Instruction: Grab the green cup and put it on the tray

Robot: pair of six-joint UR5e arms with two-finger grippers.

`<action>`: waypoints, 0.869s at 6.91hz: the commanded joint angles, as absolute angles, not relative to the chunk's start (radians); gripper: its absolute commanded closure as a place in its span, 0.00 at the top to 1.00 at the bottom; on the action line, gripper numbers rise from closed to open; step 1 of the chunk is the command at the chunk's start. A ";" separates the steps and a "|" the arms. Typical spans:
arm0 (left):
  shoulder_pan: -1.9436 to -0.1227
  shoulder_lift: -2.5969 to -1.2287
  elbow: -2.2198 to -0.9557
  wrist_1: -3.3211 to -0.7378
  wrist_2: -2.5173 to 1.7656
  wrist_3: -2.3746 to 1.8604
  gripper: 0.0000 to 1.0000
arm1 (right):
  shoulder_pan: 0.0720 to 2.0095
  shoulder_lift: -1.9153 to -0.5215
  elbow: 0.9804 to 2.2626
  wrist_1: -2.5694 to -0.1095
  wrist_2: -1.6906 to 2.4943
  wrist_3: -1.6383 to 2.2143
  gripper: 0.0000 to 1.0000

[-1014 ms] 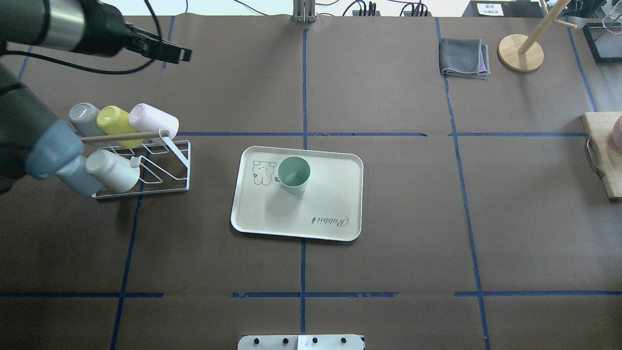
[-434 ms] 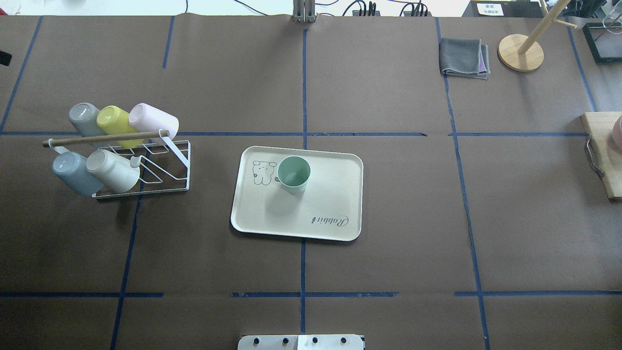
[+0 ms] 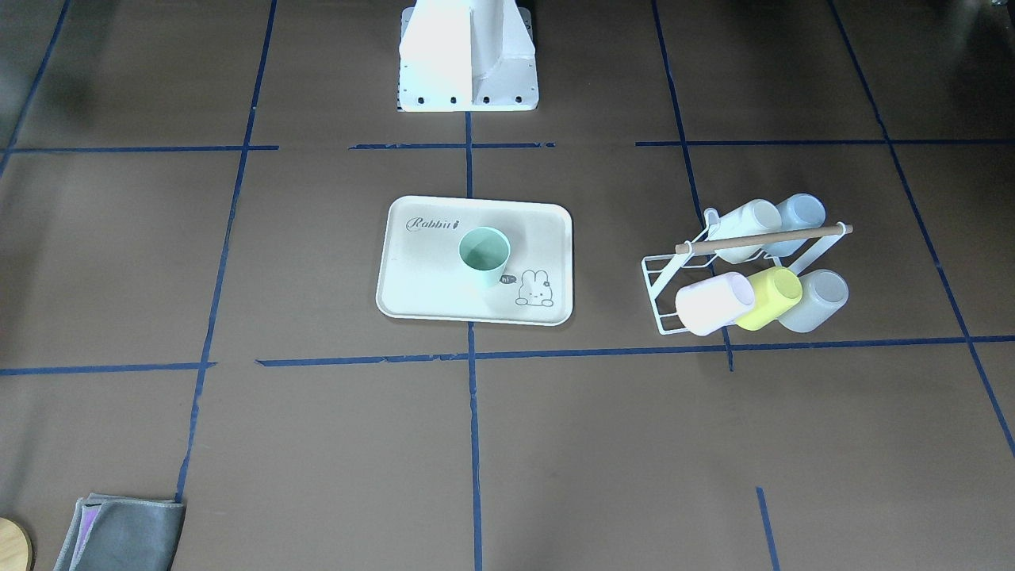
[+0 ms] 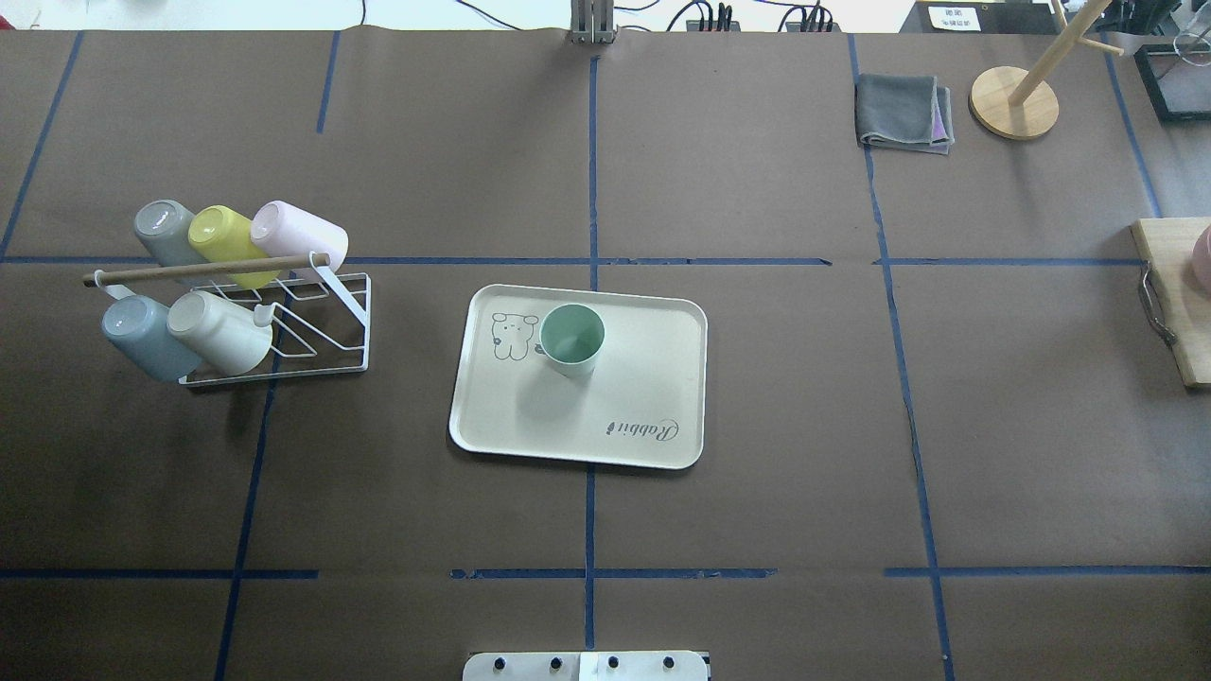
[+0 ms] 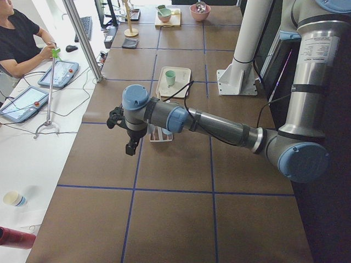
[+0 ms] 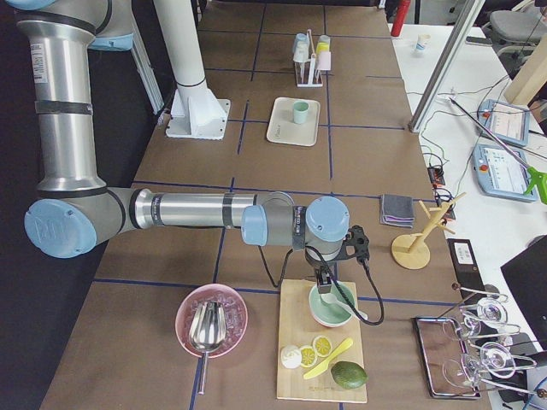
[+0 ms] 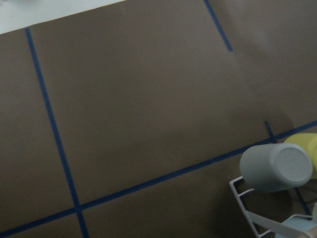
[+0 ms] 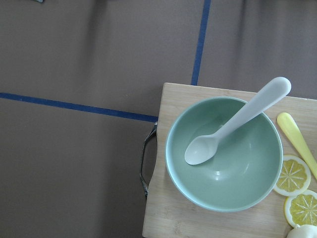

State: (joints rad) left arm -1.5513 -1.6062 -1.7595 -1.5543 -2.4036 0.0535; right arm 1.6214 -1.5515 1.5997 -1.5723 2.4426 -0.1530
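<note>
The pale mint-green cup (image 4: pixel 571 339) stands upright, mouth up, on the cream "Rabbit" tray (image 4: pixel 577 430) at the table's middle, near the bunny drawing; it also shows in the front-facing view (image 3: pixel 484 254) on the tray (image 3: pixel 428 277). No gripper touches it. My left gripper (image 5: pixel 130 148) shows only in the exterior left view, hanging over the table's left end beyond the cup rack. My right gripper (image 6: pixel 324 278) shows only in the exterior right view, above a green bowl far from the tray. I cannot tell whether either is open or shut.
A white wire rack (image 4: pixel 322 326) with several cups lying on it stands left of the tray; its grey cup (image 7: pixel 277 167) shows in the left wrist view. A grey cloth (image 4: pixel 903 113) and wooden stand (image 4: pixel 1014 102) lie far right. A green bowl (image 8: pixel 224 153) with spoon sits on a wooden board (image 4: pixel 1173 303).
My left arm has drawn back to the left and left the overhead view. The green cup and the tray have not moved.
</note>
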 commanded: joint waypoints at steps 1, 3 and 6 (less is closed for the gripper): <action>-1.568 -1.487 -1.732 -1.513 -2.390 0.087 1.00 | 1.621 -1.548 1.591 -1.572 2.439 -0.153 1.00; -1.568 -1.476 -1.654 -1.520 -2.366 0.089 1.00 | 1.621 -1.549 1.586 -1.580 2.444 -0.152 1.00; -1.565 -1.517 -1.614 -1.514 -2.371 0.090 1.00 | 1.621 -1.552 1.585 -1.583 2.444 -0.152 1.00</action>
State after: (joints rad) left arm -1.5657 -1.4966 -1.6377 -1.5148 -2.3674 0.0891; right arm 1.6214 -1.5509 1.5851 -1.5815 2.4435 -0.1519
